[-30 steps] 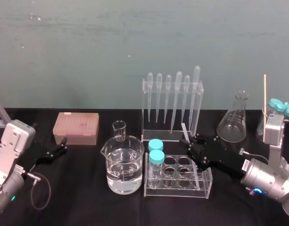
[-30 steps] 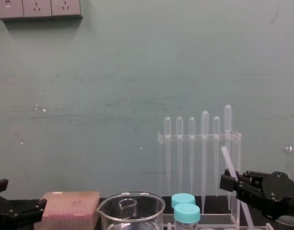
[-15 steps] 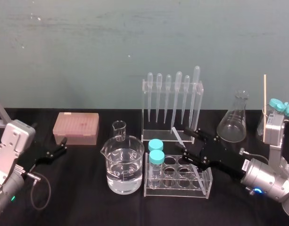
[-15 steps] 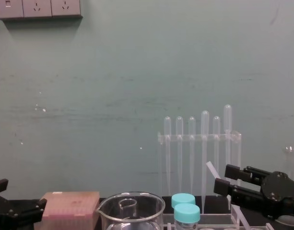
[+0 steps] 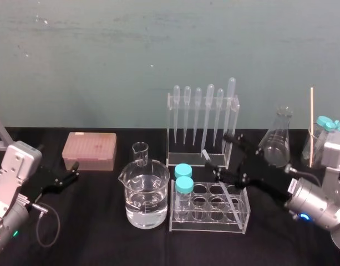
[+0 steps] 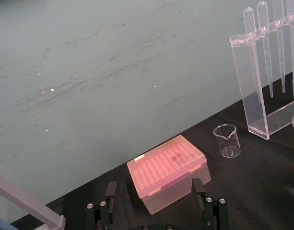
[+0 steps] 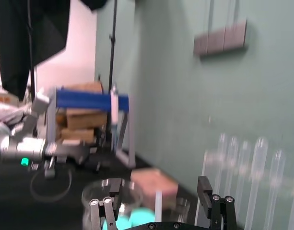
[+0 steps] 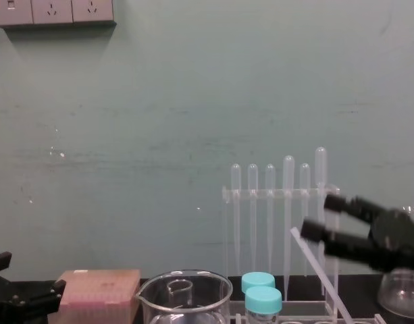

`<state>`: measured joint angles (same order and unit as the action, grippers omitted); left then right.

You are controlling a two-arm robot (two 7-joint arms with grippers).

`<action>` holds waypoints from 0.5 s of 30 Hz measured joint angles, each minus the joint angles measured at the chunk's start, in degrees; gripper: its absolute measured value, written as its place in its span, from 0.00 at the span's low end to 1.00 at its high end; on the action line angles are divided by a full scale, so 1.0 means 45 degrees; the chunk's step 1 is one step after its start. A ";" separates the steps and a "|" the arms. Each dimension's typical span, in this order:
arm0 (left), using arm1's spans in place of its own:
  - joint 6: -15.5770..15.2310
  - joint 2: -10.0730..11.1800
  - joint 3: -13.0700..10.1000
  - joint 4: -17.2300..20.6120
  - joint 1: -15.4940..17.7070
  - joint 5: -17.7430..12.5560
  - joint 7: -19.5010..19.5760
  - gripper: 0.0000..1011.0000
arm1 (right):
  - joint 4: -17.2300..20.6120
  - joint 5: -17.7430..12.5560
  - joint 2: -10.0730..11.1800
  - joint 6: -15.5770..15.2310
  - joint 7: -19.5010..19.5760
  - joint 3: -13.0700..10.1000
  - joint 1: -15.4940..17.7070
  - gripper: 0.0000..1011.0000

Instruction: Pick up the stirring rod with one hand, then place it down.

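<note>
One release logged | right hand (image 8: 317,216) fingers spread, risen since half a second ago | stirring rod (image 8: 319,273) just below it, free, leaning aslant on tube rack (image 5: 208,227) | placement judged done | left hand (image 5: 70,176) spread, parked well apart.

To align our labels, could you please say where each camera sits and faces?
Head: high, looking forward and down at the black table; left pincer parked left, right pincer open beside the thin translucent white stirring rod.
Chest: low, looking across to the green wall; left pincer lower left, right pincer right.
Left wrist: on the left arm, facing the pink rectangular tip box; own open fingers show.
Right wrist: on the right arm, facing that wall; own fingers show.
Shared: head and chest both show the clear pipette rack.
</note>
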<state>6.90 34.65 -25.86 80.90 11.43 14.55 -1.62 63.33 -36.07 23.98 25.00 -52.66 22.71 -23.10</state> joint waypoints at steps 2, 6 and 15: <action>0.0000 0.0000 0.0000 0.0000 -0.0001 0.0000 0.0000 0.99 | 0.0198 -0.0102 -0.0045 0.0307 -0.0004 -0.0153 0.0039 0.99; 0.0001 0.0000 0.0000 0.0000 0.0000 0.0000 0.0000 0.99 | 0.0770 -0.0281 -0.0084 0.0926 0.0271 -0.0657 0.0245 0.99; 0.0000 0.0000 0.0000 0.0001 -0.0001 0.0000 0.0000 0.99 | 0.1788 -0.0004 0.0257 -0.0201 0.3038 -0.1966 0.1481 0.99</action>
<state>6.90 34.65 -25.86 80.90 11.43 14.55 -1.62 71.38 -36.09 25.14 24.09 -38.99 13.86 -16.44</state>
